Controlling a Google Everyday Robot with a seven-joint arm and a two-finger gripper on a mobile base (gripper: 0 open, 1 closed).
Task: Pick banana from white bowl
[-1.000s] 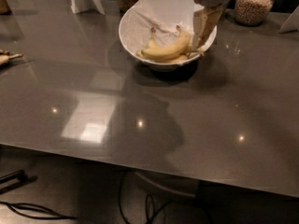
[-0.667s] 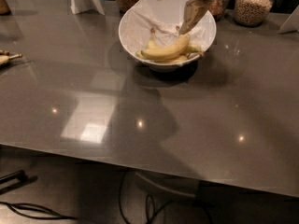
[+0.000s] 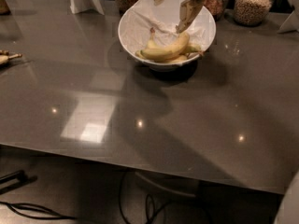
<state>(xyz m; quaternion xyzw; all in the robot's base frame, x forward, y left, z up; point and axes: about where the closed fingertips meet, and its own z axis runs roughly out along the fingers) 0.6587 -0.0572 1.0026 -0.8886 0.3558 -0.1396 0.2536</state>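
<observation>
Gripper (image 3: 186, 17) hangs over glossy round white bowl (image 3: 135, 36)
Its grip cannot be told; plump curved bananas (image 3: 166, 50), four glass jars (image 3: 252, 6) behind

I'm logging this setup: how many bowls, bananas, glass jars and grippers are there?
White bowl: 1
Bananas, in the bowl: 3, as far as shows
Glass jars, behind the bowl: 4
Gripper, just above the bananas: 1
Total: 9

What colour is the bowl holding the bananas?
The bowl is glossy white, camera view; the gripper hangs over the bananas in it.
</observation>
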